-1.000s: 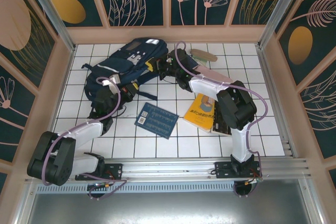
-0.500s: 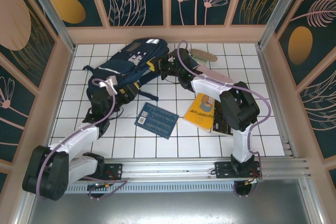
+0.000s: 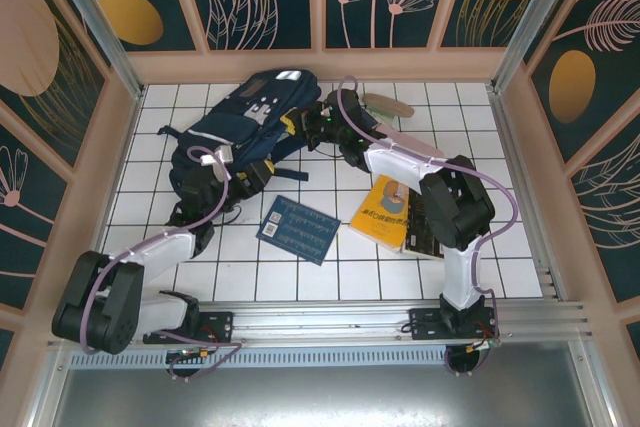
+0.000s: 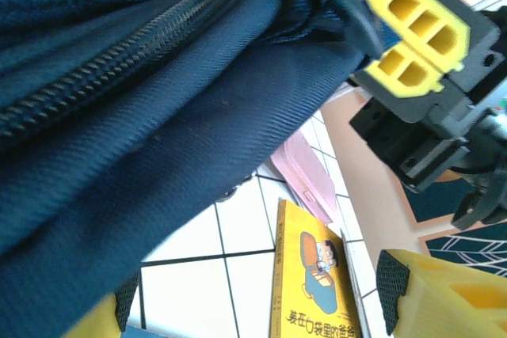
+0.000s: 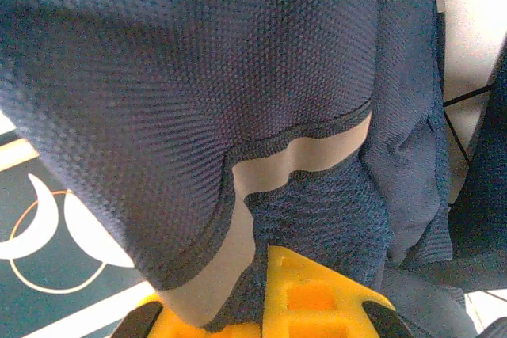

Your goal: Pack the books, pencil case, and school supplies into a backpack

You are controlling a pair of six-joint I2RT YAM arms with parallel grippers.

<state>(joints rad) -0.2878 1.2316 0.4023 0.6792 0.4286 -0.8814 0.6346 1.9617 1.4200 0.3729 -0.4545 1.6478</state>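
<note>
Two claws work at the backpack (image 3: 240,127), which lies on the far-left part of the white-tiled table (image 3: 330,272). The right claw (image 3: 303,125) is pinched tight on the pack's navy mesh at its right end. The left claw (image 3: 214,160) stands wide at the near-left side, gripping nothing. The blue book (image 3: 297,230) and yellow book (image 3: 385,209) lie nearer, with the pink pencil case (image 3: 405,139) just beyond the yellow one.
</note>
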